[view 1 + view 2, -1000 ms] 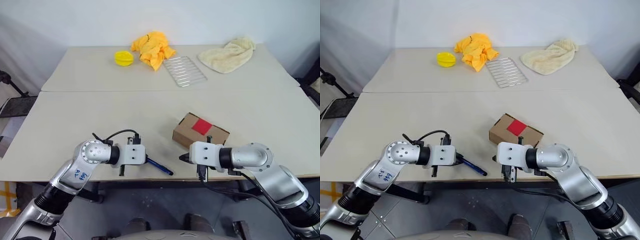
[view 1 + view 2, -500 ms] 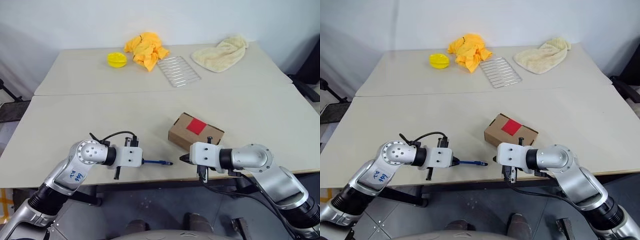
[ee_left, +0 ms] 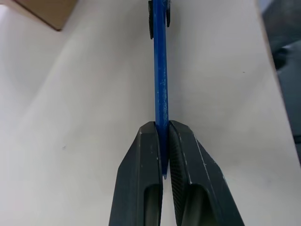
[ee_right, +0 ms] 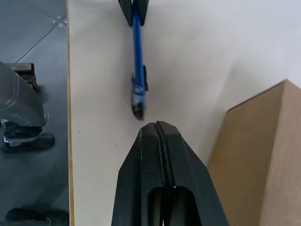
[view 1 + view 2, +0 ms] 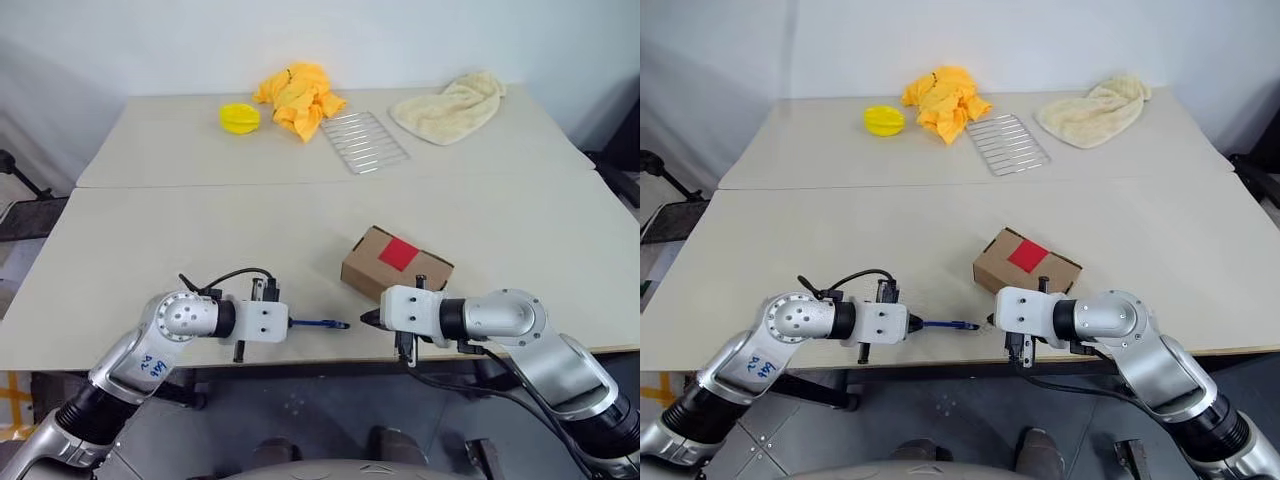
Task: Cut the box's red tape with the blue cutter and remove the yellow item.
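Observation:
The brown box (image 5: 372, 266) sits on the table near its front edge, with the red tape (image 5: 397, 253) square on its top. My left gripper (image 5: 291, 323) is shut on the blue cutter (image 5: 322, 324), which sticks out level toward my right gripper. In the left wrist view the fingers (image 3: 146, 155) pinch the cutter's (image 3: 161, 80) end. My right gripper (image 5: 367, 318) is shut and holds nothing. It sits just in front of the box (image 4: 263, 150), its tip close to the cutter's (image 4: 137, 70) far end. The yellow item is in plain view.
At the back of the table lie a round yellow disc (image 5: 240, 117), a crumpled yellow cloth (image 5: 300, 95), a wire rack (image 5: 365, 141) and a beige towel (image 5: 450, 105). The table's front edge (image 5: 330, 352) runs just under both grippers.
My left gripper has closed on the cutter and turned it from slanting toward the table's front edge to pointing straight at my right gripper. The right arm has kept still.

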`<state>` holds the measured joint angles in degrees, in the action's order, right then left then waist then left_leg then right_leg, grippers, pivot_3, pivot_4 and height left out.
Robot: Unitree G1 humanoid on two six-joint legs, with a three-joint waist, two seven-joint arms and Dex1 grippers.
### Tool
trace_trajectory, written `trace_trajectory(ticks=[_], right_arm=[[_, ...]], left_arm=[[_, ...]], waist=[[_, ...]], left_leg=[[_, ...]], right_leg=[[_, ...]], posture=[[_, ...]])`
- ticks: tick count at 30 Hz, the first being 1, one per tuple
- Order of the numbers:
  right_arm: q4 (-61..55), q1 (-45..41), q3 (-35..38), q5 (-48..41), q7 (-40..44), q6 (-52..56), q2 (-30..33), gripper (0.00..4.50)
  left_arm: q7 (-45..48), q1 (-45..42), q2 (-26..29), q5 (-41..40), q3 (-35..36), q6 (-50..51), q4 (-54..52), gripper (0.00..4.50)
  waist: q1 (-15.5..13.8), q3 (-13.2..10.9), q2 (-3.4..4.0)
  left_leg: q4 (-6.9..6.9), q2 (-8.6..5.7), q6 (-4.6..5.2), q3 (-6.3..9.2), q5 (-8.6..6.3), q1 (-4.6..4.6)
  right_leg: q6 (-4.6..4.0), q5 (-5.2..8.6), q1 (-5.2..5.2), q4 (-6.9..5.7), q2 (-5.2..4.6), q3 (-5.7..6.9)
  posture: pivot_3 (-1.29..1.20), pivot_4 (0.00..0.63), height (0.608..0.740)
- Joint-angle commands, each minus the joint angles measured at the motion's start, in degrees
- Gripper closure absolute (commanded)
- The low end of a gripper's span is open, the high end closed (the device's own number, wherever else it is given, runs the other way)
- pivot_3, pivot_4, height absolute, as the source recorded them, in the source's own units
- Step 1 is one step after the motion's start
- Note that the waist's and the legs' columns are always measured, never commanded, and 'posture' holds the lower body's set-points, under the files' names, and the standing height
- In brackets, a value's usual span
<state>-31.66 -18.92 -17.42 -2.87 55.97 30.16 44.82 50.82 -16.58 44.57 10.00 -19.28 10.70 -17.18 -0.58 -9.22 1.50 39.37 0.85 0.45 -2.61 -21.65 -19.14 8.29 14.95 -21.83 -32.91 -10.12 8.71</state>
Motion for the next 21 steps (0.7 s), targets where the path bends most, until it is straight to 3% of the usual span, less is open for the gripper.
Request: trace_trajectory(ticks=[1, 7, 14, 21], right_arm=[[-2.3, 0.4, 1.9, -0.6, -0.4, -0.4, 0.8, 4.5], [-1.7, 0.1, 1.9, -0.7, -0.2, -0.6, 0.7, 4.5], [-0.6, -0.8, 1.5, -0.9, 0.3, -1.4, 0.4, 4.5], [1.0, -1.5, 1.5, -1.9, 0.4, -1.7, -0.3, 4.5]], left_arm=[[-3.5, 4.9, -0.3, 6.7, -1.9, 7.4, 2.2, 4.41], [-6.9, 9.6, -1.5, 9.4, -2.8, 12.6, -3.0, 4.41], [-6.0, 13.3, -2.7, 9.2, -4.3, 19.5, -8.1, 2.48], [-1.5, 14.9, -1.5, 0.8, -0.2, 20.3, -9.8, 0.65]], waist=[[-0.3, 0.0, -0.01], [-0.8, 0.0, -0.02], [-0.6, 0.0, 0.02], [-0.5, 0.0, 0.05]], left_leg=[[0.0, 0.0, 0.0, 0.01, 0.0, 0.01], [0.0, 0.01, -0.03, 0.01, 0.01, -0.05], [-0.09, 0.02, -0.04, -0.01, -0.02, -0.05], [-0.21, 0.13, -0.16, -0.06, -0.13, -0.06]], right_leg=[[0.0, 0.0, -0.01, 0.02, 0.0, 0.0], [-0.03, 0.01, -0.13, 0.0, 0.0, -0.01], [-0.03, 0.02, -0.12, 0.01, 0.02, -0.01], [-0.02, 0.03, -0.12, 0.3, 0.21, 0.02]], posture=[[0.0, 0.15, 0.74], [0.0, 0.15, 0.74], [0.0, 0.15, 0.74], [0.0, 0.15, 0.74]])
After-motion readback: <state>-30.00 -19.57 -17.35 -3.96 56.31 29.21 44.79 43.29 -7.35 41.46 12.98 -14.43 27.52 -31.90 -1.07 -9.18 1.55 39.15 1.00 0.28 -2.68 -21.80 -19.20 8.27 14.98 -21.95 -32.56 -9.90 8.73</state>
